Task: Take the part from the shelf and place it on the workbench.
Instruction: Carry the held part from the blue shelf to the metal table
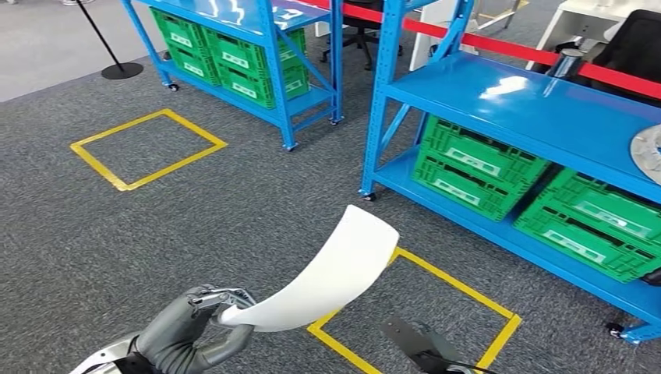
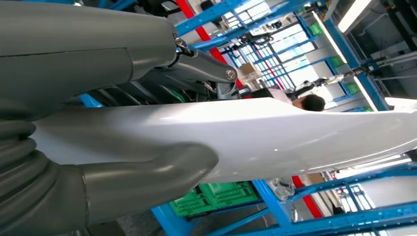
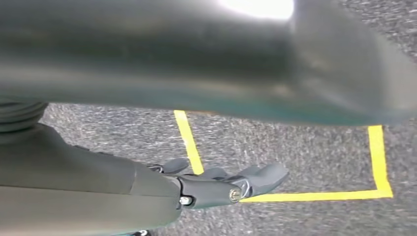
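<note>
left hand point(image 1: 204, 326) gripping white part point(image 1: 327, 276), right hand point(image 3: 221, 184) blurred, empty

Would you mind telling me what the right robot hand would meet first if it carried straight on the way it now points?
Probably just the grey carpet near the yellow floor tape; the right robot hand is open, with nothing before it, though depth is unclear.

The near end of the white curved part point(image 1: 327, 273) is covered by the left hand point(image 1: 195, 331), whose wrist is cut off by the lower edge of the head view. In the left wrist view, the part's far end is cropped by the frame edge. The right hand point(image 3: 221, 184) is partly masked by a blurred grey mass in the right wrist view. A round grey object point(image 1: 648, 152) on the blue shelf point(image 1: 546, 109) is cropped and cannot be identified.
</note>
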Motion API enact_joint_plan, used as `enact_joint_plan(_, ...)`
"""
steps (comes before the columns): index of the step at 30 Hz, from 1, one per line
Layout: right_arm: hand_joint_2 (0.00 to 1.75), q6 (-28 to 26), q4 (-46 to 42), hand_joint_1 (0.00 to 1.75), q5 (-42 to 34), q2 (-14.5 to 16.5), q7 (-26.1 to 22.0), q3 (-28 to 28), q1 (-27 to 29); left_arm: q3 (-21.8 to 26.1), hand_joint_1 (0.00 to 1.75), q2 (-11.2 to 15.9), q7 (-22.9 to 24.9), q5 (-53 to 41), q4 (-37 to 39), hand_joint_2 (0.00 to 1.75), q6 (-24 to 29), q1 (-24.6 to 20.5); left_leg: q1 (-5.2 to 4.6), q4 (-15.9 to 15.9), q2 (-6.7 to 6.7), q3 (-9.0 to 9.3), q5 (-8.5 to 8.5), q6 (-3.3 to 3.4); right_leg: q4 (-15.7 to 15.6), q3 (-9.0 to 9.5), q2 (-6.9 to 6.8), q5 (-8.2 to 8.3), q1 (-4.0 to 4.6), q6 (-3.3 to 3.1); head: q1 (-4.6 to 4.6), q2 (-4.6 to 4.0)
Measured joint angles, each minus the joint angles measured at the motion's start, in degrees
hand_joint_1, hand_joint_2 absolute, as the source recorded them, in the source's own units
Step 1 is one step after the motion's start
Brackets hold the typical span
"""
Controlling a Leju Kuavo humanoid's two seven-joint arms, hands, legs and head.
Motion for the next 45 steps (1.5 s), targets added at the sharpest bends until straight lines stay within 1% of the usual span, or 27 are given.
enact_joint_plan(2,0.00,-0.90,0.00,0.00,-0.63,-0.05,-0.70,-0.01,0.28,-0.03,1.75,0.05,-0.16,-0.05,-0.02,1.75,-0.16,0.16,0.30,-0.49,-0.86,0.27,0.37,0.64,3.12,-1.31,1.89,-2.07,-0.06,0.44,0.07,0.00)
enact_joint_plan(3,0.00,-1.17,0.00,0.00,-0.93,-0.08,-0.97,-0.03,0.49,-0.13,1.75,0.08,-0.20,-0.11,-0.02,1.75,-0.36,0.15,0.29,-0.52,-1.23,0.26,0.39,0.85,6.40,-2.89,2.97,-3.79,-0.09,0.51,0.10,0.00)
enact_joint_plan(5,0.00,-1.51,-0.01,0.00,-1.45,-0.08,-1.26,-0.12,1.17,-0.51,1.75,0.13,-0.04,-0.33,0.00,1.75,-0.74,0.13,0.24,-0.44,-2.22,0.18,0.38,1.12,13.41,-6.48,3.84,-6.56,-0.07,0.55,0.14,0.00)
enact_joint_plan(6,0.00,-1.66,-0.01,0.00,-1.67,-0.07,-1.32,-0.19,1.58,-0.72,1.75,0.15,0.06,-0.47,0.00,1.75,-0.90,0.13,0.23,-0.36,-2.81,0.16,0.35,1.15,15.05,-7.46,3.95,-6.64,-0.08,0.56,0.14,0.00)
enact_joint_plan(7,0.00,-1.76,-0.02,0.00,-1.84,-0.07,-1.33,-0.27,1.94,-0.86,1.75,0.16,0.14,-0.58,0.00,1.75,-0.96,0.11,0.25,-0.27,-3.44,0.15,0.32,1.14,14.45,-7.36,4.01,-5.57,-0.11,0.55,0.15,0.00)
enact_joint_plan(10,0.00,-1.87,-0.03,0.00,-2.15,-0.08,-1.33,-0.56,2.47,-0.97,1.75,0.13,0.17,-0.70,-0.01,1.75,-1.03,-0.14,0.30,0.32,-5.12,0.07,0.06,0.62,4.31,-2.69,5.48,-0.13,-0.32,0.23,0.15,0.00)
enact_joint_plan(12,0.00,-1.86,-0.04,0.00,-2.22,-0.08,-1.32,-0.71,2.55,-1.00,1.75,0.12,0.17,-0.74,-0.03,1.75,-1.07,-0.36,0.21,0.65,-5.84,-0.19,-0.05,-0.11,0.76,-1.02,6.22,0.78,-0.28,-0.37,0.11,0.01)
enact_joint_plan(14,0.00,-1.87,-0.09,0.00,-2.32,-0.08,-1.32,-0.84,2.61,-1.03,1.75,0.12,0.16,-0.76,-0.04,1.75,-1.13,-0.46,0.22,0.54,-6.27,-0.38,0.07,-0.82,0.49,-0.99,5.66,0.69,-0.16,-0.95,0.09,0.01)
enact_joint_plan(16,0.00,-2.01,-0.14,0.00,-2.51,-0.09,-1.36,-0.98,2.57,-1.05,1.75,0.12,0.16,-0.75,-0.04,1.75,-1.26,-0.55,0.24,1.68,-5.26,-0.82,-0.70,-1.42,0.20,-0.87,5.04,0.90,-0.23,-1.53,0.04,0.01)
enact_joint_plan(17,0.00,-2.18,-0.15,0.00,-2.60,-0.10,-1.39,-1.05,2.55,-1.05,1.75,0.10,0.16,-0.74,-0.03,1.75,-1.35,-0.69,0.25,3.75,-4.25,-1.72,-1.98,-1.69,0.05,-0.81,4.60,0.96,-0.29,-1.79,0.01,0.01)
enact_joint_plan(19,0.00,-2.64,-0.15,0.00,-2.73,-0.20,-1.43,-1.19,2.62,-1.05,1.75,-0.09,0.16,-0.70,0.06,1.75,-1.50,-1.05,0.32,10.90,-2.25,-5.07,-5.76,-2.11,0.00,-0.78,3.61,0.92,-0.18,-2.08,-0.06,0.00)
enact_joint_plan(20,0.00,-2.84,-0.15,0.00,-2.77,-0.33,-1.43,-1.28,2.66,-1.05,1.75,-0.22,0.16,-0.68,0.17,1.75,-1.55,-1.18,0.39,14.50,-1.88,-6.82,-7.20,-2.22,0.02,-0.81,3.04,0.89,-0.11,-2.11,-0.06,0.00)
enact_joint_plan(21,0.00,-2.97,-0.16,0.00,-2.81,-0.52,-1.43,-1.39,2.66,-1.05,1.75,-0.36,0.16,-0.66,0.31,1.75,-1.60,-1.30,0.43,16.63,-1.71,-7.86,-7.67,-2.24,0.03,-0.82,2.47,0.86,-0.06,-2.14,-0.05,0.00)
enact_joint_plan(22,0.00,-3.05,-0.17,0.00,-2.83,-0.73,-1.43,-1.53,2.61,-1.05,1.75,-0.49,0.16,-0.65,0.45,1.75,-1.65,-1.41,0.45,16.58,-1.59,-7.79,-6.99,-2.17,0.03,-0.79,1.94,0.82,-0.01,-2.15,-0.05,0.00)
enact_joint_plan(23,0.00,-3.07,-0.22,0.00,-2.82,-0.90,-1.42,-1.67,2.54,-1.04,1.75,-0.62,0.16,-0.64,0.57,1.75,-1.69,-1.54,0.44,14.25,-1.36,-6.57,-5.36,-2.02,0.04,-0.72,1.44,0.78,0.03,-2.12,-0.05,0.00)
enact_joint_plan(24,0.00,-3.06,-0.31,0.00,-2.80,-1.03,-1.40,-1.80,2.44,-1.02,1.75,-0.75,0.16,-0.63,0.64,1.75,-1.71,-1.69,0.38,10.24,-0.73,-4.44,-3.28,-1.77,0.04,-0.60,1.00,0.72,0.07,-2.06,-0.05,0.00)
enact_joint_plan(26,0.00,-2.83,-0.46,0.00,-2.68,-1.15,-1.36,-1.95,2.09,-0.92,1.75,-1.05,0.16,-0.62,0.72,1.75,-1.72,-2.09,-0.03,2.95,1.08,-0.78,-0.85,-1.05,0.05,-0.41,0.29,0.57,0.28,-1.69,-0.05,0.00)
enact_joint_plan(28,0.00,-2.33,-0.50,0.00,-2.41,-1.20,-1.34,-1.97,1.56,-0.78,1.75,-1.31,0.16,-0.62,0.87,1.75,-1.72,-2.40,-0.45,0.53,1.59,0.08,-0.59,-0.35,-0.10,-0.27,-0.41,0.54,0.35,-1.08,-0.04,-0.01)
enact_joint_plan(30,0.00,-1.69,-0.50,0.00,-2.06,-1.15,-1.34,-1.96,0.91,-0.63,1.75,-1.44,0.16,-0.63,1.06,1.75,-1.72,-2.45,-0.39,0.05,0.51,0.06,-0.16,0.33,-0.26,-0.06,-0.90,0.49,0.21,-0.41,-0.04,0.01)
enact_joint_plan(32,0.00,-0.94,-0.49,0.00,-1.65,-1.10,-1.27,-1.93,0.15,-0.43,1.75,-1.63,0.17,-0.65,1.20,1.75,-1.63,-2.55,-0.13,-0.56,-0.44,0.34,0.36,1.00,2.00,-0.76,0.69,-1.06,0.19,0.14,-0.01,0.01)
enact_joint_plan(35,0.00,-0.05,-0.32,0.00,-1.23,-1.08,-1.06,-1.87,-0.39,-0.25,1.75,-1.94,0.21,-0.67,1.48,1.75,-1.43,-2.61,-0.02,-0.71,-1.93,0.38,0.58,1.50,12.69,-5.64,3.76,-6.24,0.20,0.44,0.08,0.00)
enact_joint_plan(36,0.00,0.06,-0.22,0.00,-1.17,-1.08,-1.04,-1.85,-0.40,-0.21,1.75,-1.96,0.24,-0.68,1.60,1.75,-1.39,-2.52,-0.03,-0.68,-2.54,0.36,0.56,1.55,15.34,-7.06,3.97,-6.98,0.18,0.46,0.08,-0.01)
enact_joint_plan(37,0.00,0.13,-0.14,0.00,-1.13,-1.08,-1.05,-1.83,-0.38,-0.14,1.75,-1.96,0.27,-0.68,1.69,1.75,-1.33,-2.43,-0.01,-0.61,-3.18,0.36,0.54,1.55,15.94,-7.55,4.03,-6.54,0.15,0.45,0.08,0.00)
enact_joint_plan(38,0.00,0.17,-0.08,0.00,-1.10,-1.08,-1.06,-1.82,-0.39,-0.05,1.75,-1.96,0.30,-0.68,1.75,1.75,-1.24,-2.37,0.03,-0.51,-3.83,0.38,0.51,1.50,14.16,-6.93,4.10,-4.98,0.10,0.43,0.08,0.00)
enact_joint_plan(41,0.00,0.19,-0.04,0.00,-0.98,-1.09,-1.06,-1.78,-0.44,0.16,1.75,-1.96,0.32,-0.64,1.75,1.75,-0.90,-2.30,0.08,0.15,-5.61,0.21,0.23,0.89,2.91,-2.02,6.06,0.49,-0.24,0.41,0.07,0.00)
enact_joint_plan(43,0.00,0.27,-0.05,0.00,-0.77,-1.09,-0.87,-1.64,-0.51,0.38,1.75,-1.95,0.34,-0.59,1.75,1.75,-0.83,-2.30,0.05,0.41,-6.45,-0.21,0.20,0.18,0.15,-0.94,6.88,0.98,-0.23,0.10,0.06,0.00)
enact_joint_plan(45,0.00,0.45,-0.13,0.00,-0.44,-1.09,-0.45,-1.41,-0.69,0.78,1.75,-1.91,0.48,-0.57,1.73,1.75,-0.83,-2.20,0.19,0.31,-6.86,-0.43,0.29,-0.58,-0.11,-0.95,6.13,1.17,-0.12,-0.63,0.07,0.00)
